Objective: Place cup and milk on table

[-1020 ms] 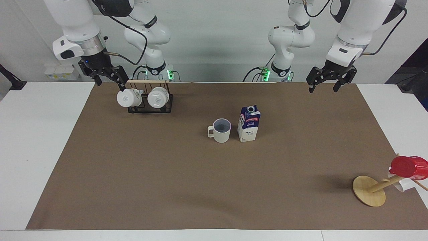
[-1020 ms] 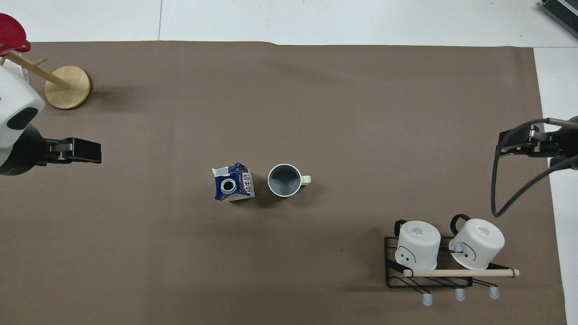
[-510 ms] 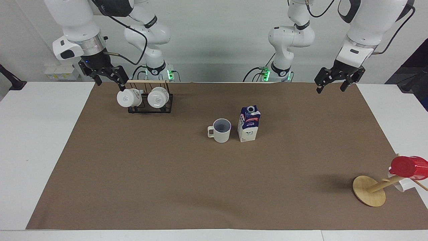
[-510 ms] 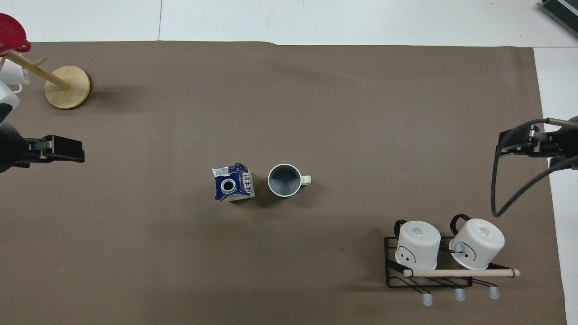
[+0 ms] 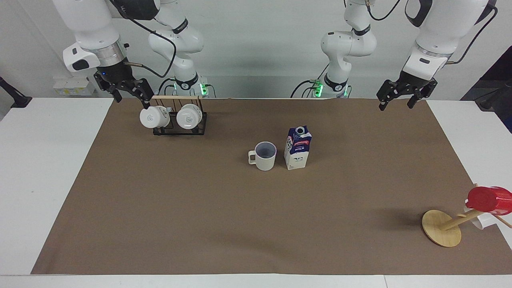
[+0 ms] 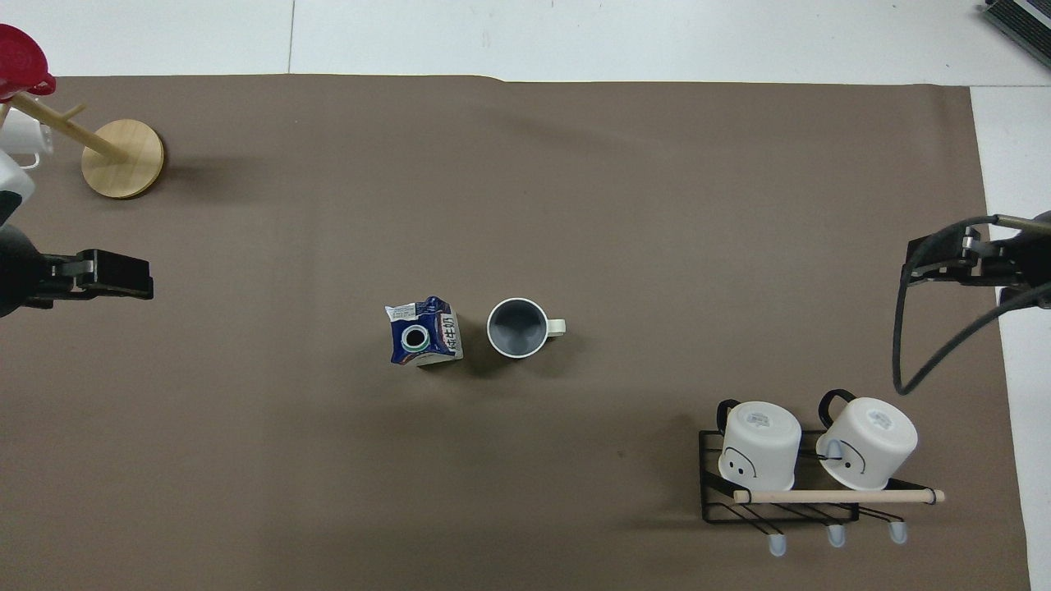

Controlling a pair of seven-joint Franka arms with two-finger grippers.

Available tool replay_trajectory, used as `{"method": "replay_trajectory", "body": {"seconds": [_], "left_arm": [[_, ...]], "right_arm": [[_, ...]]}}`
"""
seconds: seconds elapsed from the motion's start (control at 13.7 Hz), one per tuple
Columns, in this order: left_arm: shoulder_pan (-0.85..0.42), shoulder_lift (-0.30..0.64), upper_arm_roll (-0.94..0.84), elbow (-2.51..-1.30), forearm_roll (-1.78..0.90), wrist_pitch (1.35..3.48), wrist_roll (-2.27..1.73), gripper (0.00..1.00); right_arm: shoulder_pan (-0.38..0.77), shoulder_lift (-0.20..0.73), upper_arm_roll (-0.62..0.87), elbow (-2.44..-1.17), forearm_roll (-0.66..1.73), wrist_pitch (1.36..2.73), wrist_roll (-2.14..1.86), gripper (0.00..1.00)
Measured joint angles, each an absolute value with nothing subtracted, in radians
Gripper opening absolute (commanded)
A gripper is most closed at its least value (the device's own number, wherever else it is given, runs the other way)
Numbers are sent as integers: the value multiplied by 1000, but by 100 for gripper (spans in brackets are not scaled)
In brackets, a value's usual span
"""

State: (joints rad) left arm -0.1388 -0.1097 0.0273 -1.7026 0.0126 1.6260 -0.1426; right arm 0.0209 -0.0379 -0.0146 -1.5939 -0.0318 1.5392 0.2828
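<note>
Standing upright at the middle of the big brown rectangular mat [image 5: 160,208] on the white table [image 5: 44,168], the off-white cylindrical cup [image 5: 265,156] with its greyish-blue inside and the small white, dark blue and red gable-top milk carton [image 5: 297,148] sit just beside each other, the milk toward the left arm's end. By my read both are placed and the job looks done.

Up in the air, the left gripper [image 5: 401,98] hangs over the mat's edge by the robots with fingers spread and nothing in them. The right gripper [image 5: 129,92] waits above the black wire rack [image 5: 180,125] holding two white mugs, its claw also spread and empty.

Reading labels: "MILK" shows on the carton's front; smaller print is illegible. A red cup [image 5: 489,199] tilts on its wooden stand [image 5: 440,229].
</note>
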Motion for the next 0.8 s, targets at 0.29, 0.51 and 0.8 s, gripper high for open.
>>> {"method": "replay_trajectory", "body": {"seconds": [0.29,0.51,0.8], "left_arm": [[-139,-112,26,-1702,13,1612,-114,100],[-139,-112,25,-1702,13,1599,-105,100],[-139,-112,23,-1700,13,1597,-101,100]], "right_arm": [[21,-38,-15,-1594,-32,1539,283,100],[21,-38,-15,-1594,-32,1539,283,100],[21,-38,-15,-1594,-32,1539,283,100]]}}
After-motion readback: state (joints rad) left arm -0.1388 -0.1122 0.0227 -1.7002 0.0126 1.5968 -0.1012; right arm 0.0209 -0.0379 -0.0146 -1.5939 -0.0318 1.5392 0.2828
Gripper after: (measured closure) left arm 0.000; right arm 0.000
